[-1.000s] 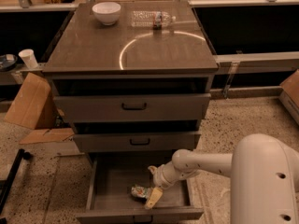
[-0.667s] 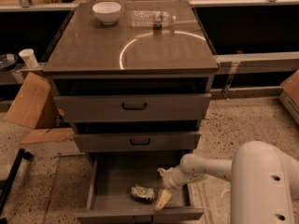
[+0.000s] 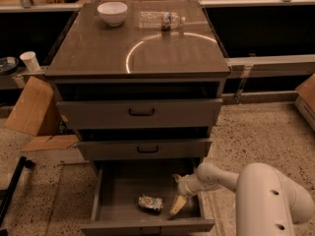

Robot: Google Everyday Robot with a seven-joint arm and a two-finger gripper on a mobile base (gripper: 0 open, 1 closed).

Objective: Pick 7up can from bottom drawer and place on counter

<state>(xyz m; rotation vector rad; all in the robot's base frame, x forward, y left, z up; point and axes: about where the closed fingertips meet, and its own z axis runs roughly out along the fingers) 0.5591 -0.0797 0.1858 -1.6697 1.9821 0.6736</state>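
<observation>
lying dented, 7up can (image 3: 150,203) beside the hand (image 3: 177,191) in bottom drawer (image 3: 120,188).

Bottom drawer (image 3: 118,191) stands pulled out, with bare floor left of the can (image 3: 150,203). The gripper (image 3: 177,191), fingers spread, takes up its right side. On the counter (image 3: 98,58), a bowl (image 3: 112,13) and a bottle (image 3: 160,19) crowd the back edge, leaving the front half free.

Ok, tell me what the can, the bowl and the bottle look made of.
The can, left of the gripper in the bottom drawer: thin metal, dented and shiny. The bowl: probably glazed ceramic, white and glossy. The bottle: clear plastic, see-through.
</observation>
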